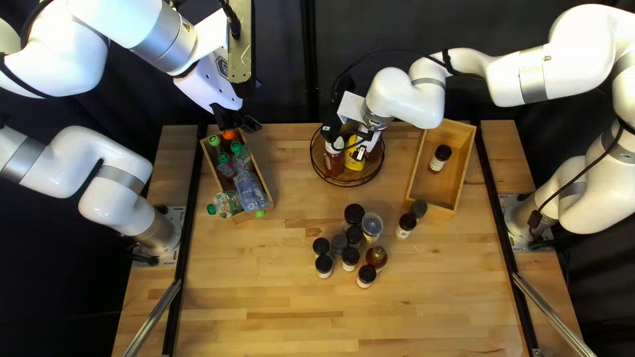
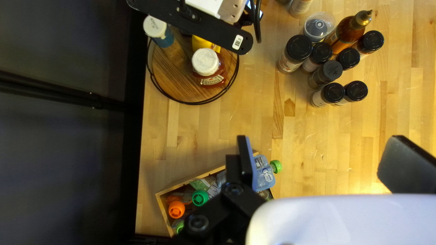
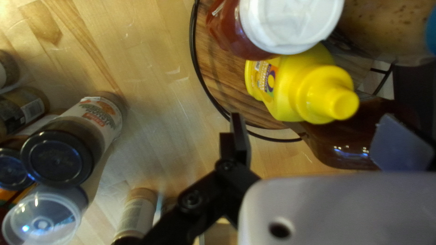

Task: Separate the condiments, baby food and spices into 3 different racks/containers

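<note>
My left gripper (image 1: 236, 121) hangs over the box of pouches (image 1: 206, 149) in the top left view. In the left wrist view the left gripper (image 2: 324, 159) is open and empty. My right gripper (image 1: 360, 151) is low over the round wire-rimmed tray (image 1: 348, 183). In the right wrist view the right gripper (image 3: 320, 141) is open, with a dark brown bottle (image 3: 340, 143) partly between its fingers. A yellow mustard bottle (image 3: 299, 88) and a white-capped red bottle (image 3: 231, 27) stand just ahead. One black-lidded spice jar (image 1: 439, 158) stands in the right wooden box (image 1: 423, 188).
Several black-lidded jars (image 1: 323, 266), a clear-lidded jar (image 1: 372, 226) and an amber bottle (image 1: 376, 258) cluster mid-table. Two jars, one white-labelled (image 1: 405, 225) and one dark (image 1: 419, 209), stand by the right box's near-left corner. A pouch (image 1: 225, 204) overhangs the left box's near end.
</note>
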{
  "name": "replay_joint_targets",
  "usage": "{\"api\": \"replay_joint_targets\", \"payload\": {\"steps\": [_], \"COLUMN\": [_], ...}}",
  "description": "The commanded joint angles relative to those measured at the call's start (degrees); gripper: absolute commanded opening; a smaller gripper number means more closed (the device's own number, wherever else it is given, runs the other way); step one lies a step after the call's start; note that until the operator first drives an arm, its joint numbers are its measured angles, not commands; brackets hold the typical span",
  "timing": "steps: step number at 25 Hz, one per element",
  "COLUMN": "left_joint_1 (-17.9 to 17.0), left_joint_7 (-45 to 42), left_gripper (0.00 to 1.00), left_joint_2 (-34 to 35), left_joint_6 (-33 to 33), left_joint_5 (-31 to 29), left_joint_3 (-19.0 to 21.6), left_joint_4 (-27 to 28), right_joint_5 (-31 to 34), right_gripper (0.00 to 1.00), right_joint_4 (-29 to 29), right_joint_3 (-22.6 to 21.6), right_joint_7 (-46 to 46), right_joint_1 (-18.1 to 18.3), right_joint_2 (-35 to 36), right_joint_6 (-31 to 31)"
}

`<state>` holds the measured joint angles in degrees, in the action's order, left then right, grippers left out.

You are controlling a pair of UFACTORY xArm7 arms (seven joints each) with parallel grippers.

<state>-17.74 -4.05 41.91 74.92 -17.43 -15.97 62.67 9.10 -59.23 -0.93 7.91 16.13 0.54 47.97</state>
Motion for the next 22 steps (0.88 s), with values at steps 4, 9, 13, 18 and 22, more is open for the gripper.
{"api": "replay_joint_targets", "payload": {"steps": [4,9,13,18,22], "left_joint_1": [0.00,0.00,0.00,0.00,0.00], "left_joint_7": [0.00,0.00,0.00,0.00,0.00], "left_gripper": [1.00,1.00,1.00,1.00,1.00], "left_joint_2": [0.00,0.00,0.00,0.00,0.00], "left_joint_6": [0.00,0.00,0.00,0.00,0.00], "left_joint_5": [0.00,0.00,0.00,0.00,0.00], "left_joint_3": [0.00,0.00,0.00,0.00,0.00], "left_joint_4": [0.00,0.00,0.00,0.00,0.00], "right_joint_5": [-11.34,-18.07,-17.30,-15.29,-14.82], "right_gripper": [1.00,1.00,1.00,1.00,1.00], "right_joint_4": [6.69,14.91,19.18,19.71,17.61], "right_joint_3": [-2.13,-5.04,-8.94,-11.37,-11.25], "right_joint_7": [-6.51,-10.01,-11.77,-16.68,-21.16], "right_joint_1": [-5.06,-11.10,-15.30,-18.08,-18.55], "right_joint_2": [-11.19,-17.90,-20.25,-17.32,-12.75], "right_joint_6": [1.21,-2.23,-4.57,-7.08,-8.69]}}
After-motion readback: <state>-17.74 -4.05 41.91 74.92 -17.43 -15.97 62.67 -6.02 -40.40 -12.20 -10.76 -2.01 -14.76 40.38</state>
